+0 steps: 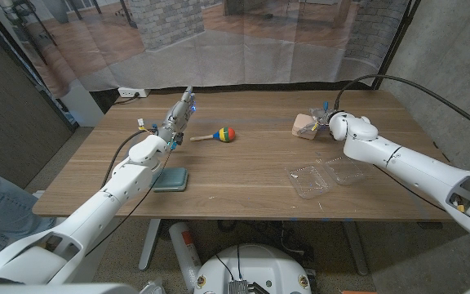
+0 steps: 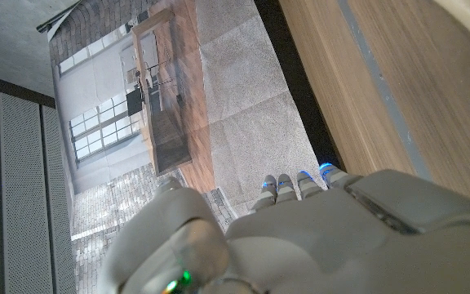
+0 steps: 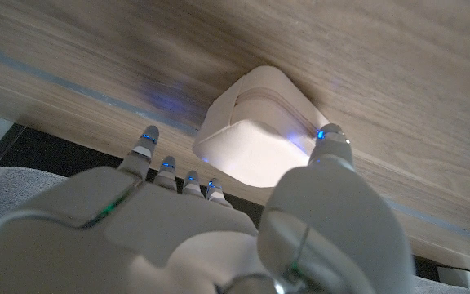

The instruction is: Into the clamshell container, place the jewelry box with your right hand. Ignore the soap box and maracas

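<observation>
Jewelry box (image 3: 255,139), pale pink with rounded corners, sits closed; right robot hand (image 3: 219,220) spread around it, ungrasped.

The head view looks down from above the near edge of the table (image 1: 243,175), facing the far curtain, with both arms entering from the bottom corners. The left wrist view sits close behind the left hand (image 2: 317,237) and looks along its back past the table's edge to the curtain. The right wrist view sits close behind the right hand (image 3: 210,220), very near the jewelry box (image 3: 255,135) on the wood. That box (image 1: 305,126) and the table also show in the head view.
</observation>
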